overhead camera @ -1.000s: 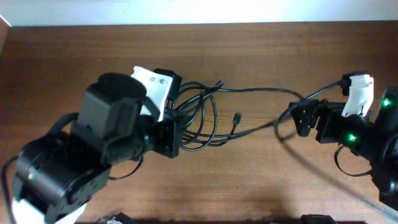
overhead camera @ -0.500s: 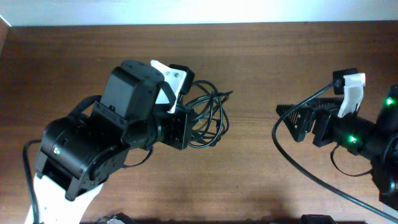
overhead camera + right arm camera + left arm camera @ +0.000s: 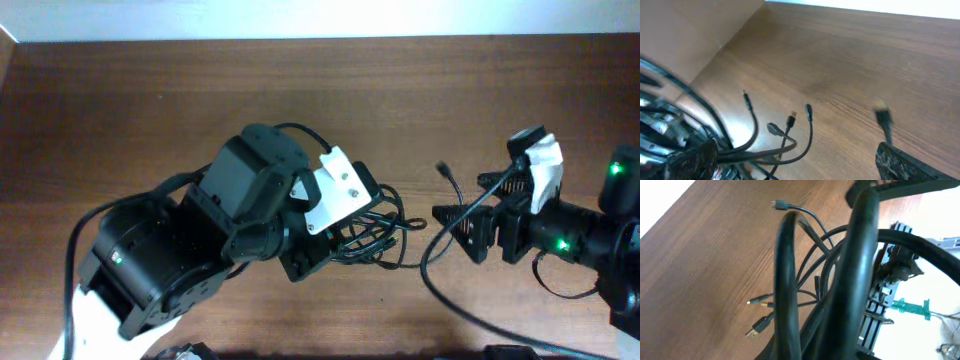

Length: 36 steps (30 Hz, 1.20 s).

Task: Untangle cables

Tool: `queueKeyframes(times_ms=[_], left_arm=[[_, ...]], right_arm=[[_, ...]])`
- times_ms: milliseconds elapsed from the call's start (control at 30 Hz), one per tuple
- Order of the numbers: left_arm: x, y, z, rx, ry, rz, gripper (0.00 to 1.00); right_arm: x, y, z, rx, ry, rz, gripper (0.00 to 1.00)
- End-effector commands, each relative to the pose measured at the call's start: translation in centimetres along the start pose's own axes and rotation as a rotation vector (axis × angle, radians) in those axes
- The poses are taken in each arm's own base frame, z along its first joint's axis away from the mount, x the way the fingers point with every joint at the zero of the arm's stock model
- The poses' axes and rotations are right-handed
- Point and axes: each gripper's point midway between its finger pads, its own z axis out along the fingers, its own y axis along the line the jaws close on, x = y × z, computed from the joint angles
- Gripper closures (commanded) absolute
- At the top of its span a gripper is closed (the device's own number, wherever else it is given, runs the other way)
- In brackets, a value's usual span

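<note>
**Left arm** (image 3: 190, 250): comes in from the lower left and bends over the middle of the worktop (image 3: 150, 100). The wrist is rolled so that its white plate faces up. The left tool (image 3: 335, 243) points right, toward the other arm. We read it as pressed together, pinching the cables (image 3: 378, 232) at the near edge of the bundle. From above, the arm's own bulk hides the fingers. In the left wrist view the cords cross so close to the lens that we see no fingertips.

**Right arm** (image 3: 580, 235): enters low from the right edge and stretches leftward, with green lights on its body. The right tool (image 3: 460, 225) is spread wide with nothing between the fingers. It faces the bundle, near it but not touching.

**Cables:** a small tangle of thin black loops hangs in the air between the two tools, nearer the left one.
- **Left wrist view:** the loops (image 3: 790, 280) arc past the lens. Beneath them a few plugs (image 3: 758, 301) hang side by side above the wood. A dark plug (image 3: 777, 204) sticks out farther off.
- **Right wrist view:** four cord ends (image 3: 791, 120) are fanned out in the air above the worktop, apart from one another.
- **Overhead view:** one loose plug (image 3: 441, 168) hangs apart from the tangle, near the right tool's upper finger. It is blurred in the right wrist view, and we cannot tell where its cord runs.
</note>
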Motion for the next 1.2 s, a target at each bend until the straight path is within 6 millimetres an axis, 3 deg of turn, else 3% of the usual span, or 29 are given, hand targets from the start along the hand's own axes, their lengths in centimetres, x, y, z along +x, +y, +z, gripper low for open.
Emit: queueKeyframes(times_ms=[0, 133, 267, 333, 500, 567, 667, 767, 833, 900, 1033, 1067, 1167], left_arm=[[-0.4, 0.2, 1.7, 0.022, 0.027, 0.058, 0.97], [-0.7, 0.4, 3.2, 0.039, 0.048, 0.052, 0.99], [-2.2, -0.2, 4.0, 0.093, -0.002, 0.059, 0.99], [-2.8, -0.4, 4.0, 0.107, -0.031, 0.068, 0.99], [-4.1, -3.2, 3.4, 0.268, -0.118, 0.208, 0.98], [-4.2, -4.0, 3.1, 0.310, -0.140, 0.246, 0.91], [-4.4, -4.2, 3.0, 0.326, -0.151, 0.260, 0.89], [-4.7, -4.8, 2.8, 0.357, -0.173, 0.265, 0.90], [-5.2, -5.1, 2.6, 0.379, -0.198, 0.272, 0.89], [-5.4, -5.2, 2.5, 0.380, -0.207, 0.276, 0.88], [-5.4, -5.1, 2.5, 0.379, -0.207, 0.276, 0.82], [-5.4, -5.2, 2.5, 0.380, -0.207, 0.276, 0.81], [-5.3, -5.2, 2.5, 0.381, -0.204, 0.268, 0.75]], right_arm=[[-0.2, 2.1, -1.0, -0.056, -0.044, -0.111, 0.01], [0.1, 2.9, -1.7, -0.056, -0.058, -0.145, 0.01], [0.3, 3.2, -1.9, -0.057, -0.060, -0.150, 0.01], [0.3, 3.5, -1.9, -0.078, -0.062, -0.163, 0.01], [0.7, 4.7, -2.1, -0.142, -0.063, -0.229, 0.01], [0.7, 4.7, -2.1, -0.142, -0.063, -0.228, 0.01], [0.8, 4.7, -2.1, -0.143, -0.061, -0.226, 0.03], [0.8, 4.7, -2.1, -0.143, -0.059, -0.223, 0.15], [0.8, 4.7, -2.1, -0.143, -0.059, -0.223, 0.28], [0.8, 4.7, -2.1, -0.143, -0.059, -0.223, 0.54], [0.8, 4.7, -2.1, -0.143, -0.059, -0.222, 0.92], [0.8, 4.7, -2.1, -0.143, -0.059, -0.222, 0.96], [0.8, 4.7, -2.1, -0.142, -0.059, -0.220, 0.96]])
